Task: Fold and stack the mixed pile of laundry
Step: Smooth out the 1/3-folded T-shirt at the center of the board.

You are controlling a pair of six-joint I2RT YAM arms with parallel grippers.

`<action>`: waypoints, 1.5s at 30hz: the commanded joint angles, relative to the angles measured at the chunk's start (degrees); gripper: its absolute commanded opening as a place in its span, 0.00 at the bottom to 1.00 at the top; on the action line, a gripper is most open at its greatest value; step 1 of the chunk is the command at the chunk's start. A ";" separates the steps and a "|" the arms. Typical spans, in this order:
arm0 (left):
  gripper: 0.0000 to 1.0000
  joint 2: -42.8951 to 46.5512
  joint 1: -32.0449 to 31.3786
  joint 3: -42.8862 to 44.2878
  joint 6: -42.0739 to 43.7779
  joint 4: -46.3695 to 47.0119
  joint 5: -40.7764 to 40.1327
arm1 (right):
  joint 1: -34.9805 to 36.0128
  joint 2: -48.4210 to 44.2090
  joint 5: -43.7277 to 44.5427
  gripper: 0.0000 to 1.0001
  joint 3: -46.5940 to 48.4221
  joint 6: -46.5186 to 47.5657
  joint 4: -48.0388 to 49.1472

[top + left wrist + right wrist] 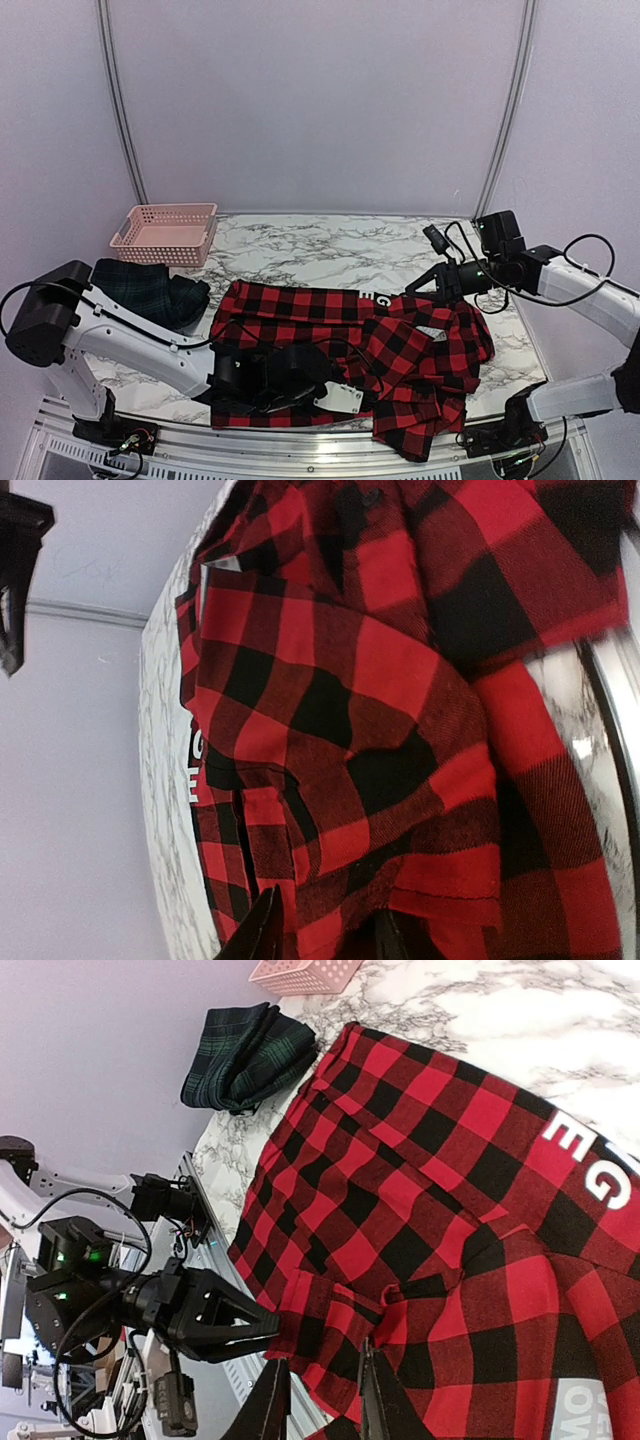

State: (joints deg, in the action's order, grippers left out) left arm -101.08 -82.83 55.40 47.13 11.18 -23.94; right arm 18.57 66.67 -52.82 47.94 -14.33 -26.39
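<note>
Red-and-black checked shirt (300, 315) lies spread across the middle of the marble table (320, 245), long side running left to right. The left part is fairly flat. The right end is rumpled and bunched, with a flap reaching past the near edge. White lettering (378, 297) shows along the far edge, right of centre.

Left hand (325, 938): low over the shirt's near edge, left of centre. In the left wrist view only the two fingertips (265, 932) show at the bottom of the frame, one on each side of a folded hem with cloth lying between them. I cannot tell whether they have pinched it or merely flank it.

Right hand (322, 1400): at the far right part of the shirt, just right of the lettering. In the right wrist view the fingers stand close together above the checked cloth, not holding it, and the fabric there is gathered into folds.

Dark green plaid garment (150, 290): a crumpled heap on the left side of the table, just beside the shirt's left end. I cannot tell whether the two touch.

Pink lattice basket (165, 232): upright at the far left corner, directly behind the green garment.
</note>
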 commanded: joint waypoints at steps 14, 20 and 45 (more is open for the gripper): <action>0.00 2.74 -7.95 31.09 -18.57 -38.02 10.84 | -13.73 17.01 3.96 0.22 11.85 1.71 1.24; 0.00 0.10 -9.17 39.95 -21.76 -44.09 13.41 | -13.45 21.95 -0.02 0.19 13.62 2.88 1.66; 0.00 -0.16 26.23 27.17 -64.78 -30.36 25.15 | -11.56 29.72 9.90 0.20 8.85 4.67 -2.84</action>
State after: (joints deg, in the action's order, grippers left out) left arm -103.96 -60.62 91.22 -7.38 -25.19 -5.34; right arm 7.49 92.01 -48.53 55.05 -10.26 -27.09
